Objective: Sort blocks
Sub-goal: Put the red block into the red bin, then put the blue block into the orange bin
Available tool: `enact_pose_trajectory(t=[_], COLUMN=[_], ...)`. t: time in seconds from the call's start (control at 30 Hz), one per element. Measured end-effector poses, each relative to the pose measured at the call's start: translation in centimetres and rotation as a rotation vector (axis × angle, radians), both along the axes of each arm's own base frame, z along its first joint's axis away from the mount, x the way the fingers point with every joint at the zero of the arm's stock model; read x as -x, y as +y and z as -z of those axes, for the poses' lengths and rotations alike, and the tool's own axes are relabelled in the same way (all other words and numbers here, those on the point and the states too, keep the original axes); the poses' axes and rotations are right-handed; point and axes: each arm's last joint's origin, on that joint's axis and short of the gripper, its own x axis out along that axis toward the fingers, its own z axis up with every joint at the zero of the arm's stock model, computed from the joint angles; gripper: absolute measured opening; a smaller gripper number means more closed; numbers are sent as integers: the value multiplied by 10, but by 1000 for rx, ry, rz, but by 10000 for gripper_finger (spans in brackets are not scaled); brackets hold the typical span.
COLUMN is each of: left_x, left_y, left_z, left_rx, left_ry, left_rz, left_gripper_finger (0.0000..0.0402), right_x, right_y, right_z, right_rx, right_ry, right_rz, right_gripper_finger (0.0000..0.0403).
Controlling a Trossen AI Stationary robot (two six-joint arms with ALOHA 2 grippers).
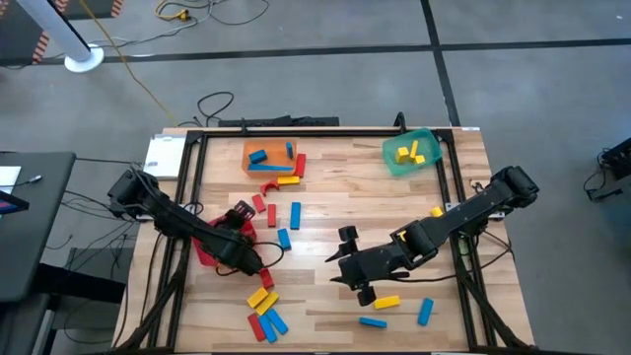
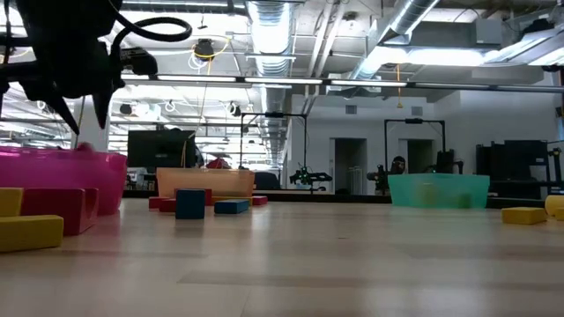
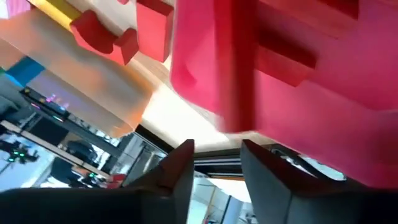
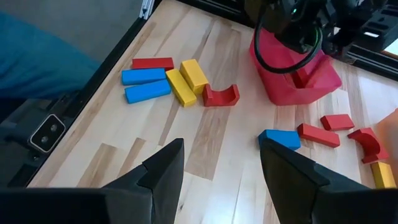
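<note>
Pale wooden bench (image 1: 325,197) boards carry the blocks (image 1: 264,311), which are scattered in red, blue and yellow: a cluster lies near the front left edge, a few are strewn mid-bench, and several are held in the orange bin (image 1: 268,158) and the green bin (image 1: 412,153). Over the red bin (image 1: 209,247) the left hand (image 1: 245,258) is held, its fingers (image 3: 180,171) apart and empty. Near a yellow block (image 1: 385,302) the right hand (image 1: 347,258) is poised, fingers spread, nothing gripped.
</note>
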Motion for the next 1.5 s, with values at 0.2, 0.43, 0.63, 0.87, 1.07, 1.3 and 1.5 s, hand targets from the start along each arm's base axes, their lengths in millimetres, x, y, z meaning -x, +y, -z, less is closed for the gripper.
enact_pose_trajectory(t=[0.2, 0.43, 0.63, 0.87, 1.07, 1.3, 1.5], left_x=[-3, 0, 4, 12, 15, 10, -2], left_y=[5, 8, 5, -9, -25, -43, -69], left_z=[-5, -12, -44, -81, -87, -57, -33], left_rx=[-208, -234, -52, 540, 940, 961, 1024], left_ry=[-142, -259, -470, -756, -834, -755, -707], left_rz=[62, -31, -184, -198, -112, -126, -169], left_gripper_finger=[178, 185, 185, 185, 185, 185, 185], right_x=[4, 6, 8, 8, 6, 12, 26], right_y=[8, 8, 7, 9, 23, 53, 78], right_z=[0, 2, 5, 10, 24, 50, 59], right_rx=[3, -5, -30, -79, -199, -259, -320], right_ry=[2, 25, 65, 100, 179, 299, 350], right_rz=[-26, -16, 15, 40, 15, 16, 25], right_gripper_finger=[223, 223, 223, 223, 223, 223, 223])
